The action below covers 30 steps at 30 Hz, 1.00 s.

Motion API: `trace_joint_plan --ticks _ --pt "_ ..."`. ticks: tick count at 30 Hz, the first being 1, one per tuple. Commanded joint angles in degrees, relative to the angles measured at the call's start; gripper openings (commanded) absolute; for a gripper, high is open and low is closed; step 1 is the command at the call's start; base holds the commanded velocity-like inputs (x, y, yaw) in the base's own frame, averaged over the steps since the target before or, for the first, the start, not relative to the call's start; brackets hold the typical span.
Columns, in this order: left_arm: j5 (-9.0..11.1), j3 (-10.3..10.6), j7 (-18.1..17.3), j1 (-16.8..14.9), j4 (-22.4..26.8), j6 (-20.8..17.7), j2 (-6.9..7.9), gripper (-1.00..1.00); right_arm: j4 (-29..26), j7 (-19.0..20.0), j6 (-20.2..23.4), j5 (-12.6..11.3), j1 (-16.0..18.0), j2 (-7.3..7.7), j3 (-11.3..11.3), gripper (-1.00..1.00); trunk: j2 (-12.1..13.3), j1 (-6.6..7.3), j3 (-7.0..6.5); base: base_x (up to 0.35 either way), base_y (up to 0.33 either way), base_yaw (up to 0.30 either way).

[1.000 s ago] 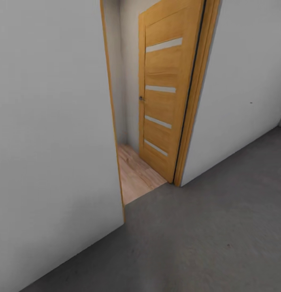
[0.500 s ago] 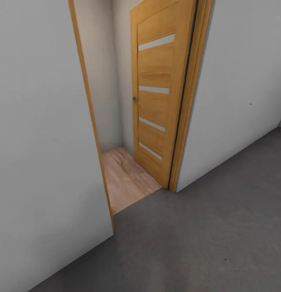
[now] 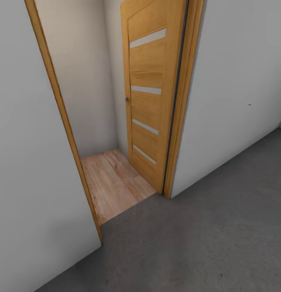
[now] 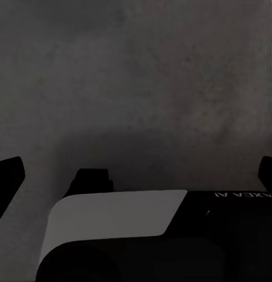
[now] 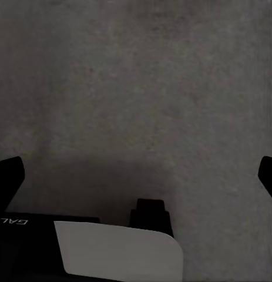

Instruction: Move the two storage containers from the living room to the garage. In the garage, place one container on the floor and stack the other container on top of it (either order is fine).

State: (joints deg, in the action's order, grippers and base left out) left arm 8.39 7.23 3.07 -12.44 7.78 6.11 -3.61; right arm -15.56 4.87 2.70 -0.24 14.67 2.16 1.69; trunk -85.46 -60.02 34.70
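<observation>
The two storage containers are out of view. I stand on the garage's dark grey speckled floor (image 3: 213, 247), facing a pale grey wall (image 3: 233, 97). In the left wrist view my left gripper (image 4: 137, 175) hangs open over the grey floor (image 4: 147, 76), its black fingertips (image 4: 7, 176) far apart with nothing between them. My right gripper (image 5: 137, 176) is also open and empty above the same floor (image 5: 141, 88), with its fingertips (image 5: 7, 176) at the picture's two sides. Whether the room past the doorway is the living room cannot be told.
A wood-framed doorway (image 3: 63, 121) opens in the wall ahead. Its orange wooden door (image 3: 150, 93) with pale glass strips is swung inward to the right. Light wood plank flooring (image 3: 112, 182) lies beyond the threshold, ending at a beige wall (image 3: 79, 77).
The whole head view has shifted, so the camera moved. The doorway now looks wider and sits further left, showing more of the wood plank floor and beige wall.
</observation>
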Motion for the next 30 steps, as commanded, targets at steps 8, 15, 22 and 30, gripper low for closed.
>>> trace_joint_plan --ticks 8,15,22,30 --pt "0.6 0.5 0.3 0.0 0.0 0.2 0.0 1.0 -0.1 0.1 0.3 0.0 0.0 -0.03 0.2 1.0 0.0 -0.02 0.36 0.274 -0.255 0.002" --pt "0.7 0.5 0.3 0.0 0.0 0.3 0.0 1.0 -0.4 0.1 0.3 0.0 0.0 -0.05 0.2 1.0 0.0 -0.02 0.71 0.273 -0.255 0.123" --pt "0.8 0.4 0.3 0.0 0.0 0.7 0.0 1.0 -0.4 0.1 0.3 0.0 0.0 -0.1 0.2 1.0 0.0 -0.02 1.11 0.27 -0.254 0.202" --pt "0.9 0.4 0.3 0.0 0.1 4.0 0.0 1.0 -0.2 0.1 0.3 0.1 0.0 -0.17 0.3 1.0 0.0 -0.02 1.57 0.269 -0.254 0.214"
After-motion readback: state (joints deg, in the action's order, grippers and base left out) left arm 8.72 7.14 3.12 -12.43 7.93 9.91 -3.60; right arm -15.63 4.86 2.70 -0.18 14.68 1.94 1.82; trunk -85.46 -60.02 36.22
